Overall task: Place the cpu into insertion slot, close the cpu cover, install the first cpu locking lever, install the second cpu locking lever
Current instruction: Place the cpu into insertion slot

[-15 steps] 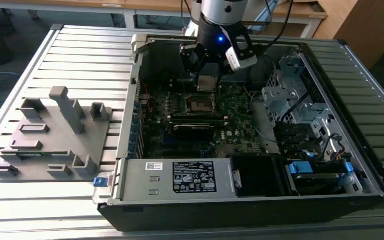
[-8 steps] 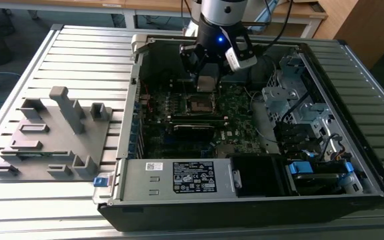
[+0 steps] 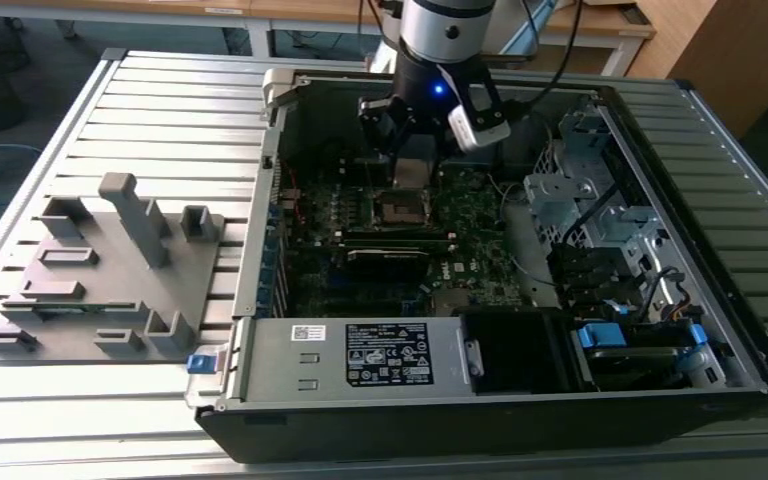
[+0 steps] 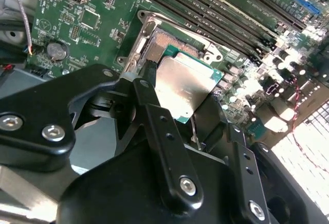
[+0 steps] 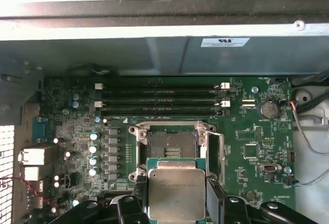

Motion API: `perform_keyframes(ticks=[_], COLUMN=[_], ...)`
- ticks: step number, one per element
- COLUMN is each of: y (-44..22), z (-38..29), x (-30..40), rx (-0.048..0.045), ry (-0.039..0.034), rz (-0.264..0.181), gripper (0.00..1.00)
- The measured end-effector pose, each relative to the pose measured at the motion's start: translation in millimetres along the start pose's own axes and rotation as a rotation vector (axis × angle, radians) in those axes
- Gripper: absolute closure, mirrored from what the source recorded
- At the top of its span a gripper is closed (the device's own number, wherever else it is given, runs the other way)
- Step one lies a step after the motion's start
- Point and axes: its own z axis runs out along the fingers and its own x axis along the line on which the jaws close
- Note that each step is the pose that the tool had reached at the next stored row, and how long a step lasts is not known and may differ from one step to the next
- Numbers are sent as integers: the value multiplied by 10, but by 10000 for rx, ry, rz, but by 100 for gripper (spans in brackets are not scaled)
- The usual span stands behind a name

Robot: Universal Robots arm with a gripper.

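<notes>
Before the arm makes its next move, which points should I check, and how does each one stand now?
1. Grasp: the gripper is shut on the cpu by two opposite edges: ok.
2. Insertion slot uncovered: ok.
3. Nothing loose lying in the slot: ok.
4. Cpu seated in the slot: not ok; it is held off it.
5. Cpu level with the slot: cannot tell.
</notes>
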Motion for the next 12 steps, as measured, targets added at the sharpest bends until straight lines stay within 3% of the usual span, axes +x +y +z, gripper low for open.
perform_keyframes(ticks=[6, 12], y=[28, 79], z=[96, 121], x=[-1, -7], rx=[4, 0], ry=[0, -1], rz=[0, -2], gripper=[46, 46])
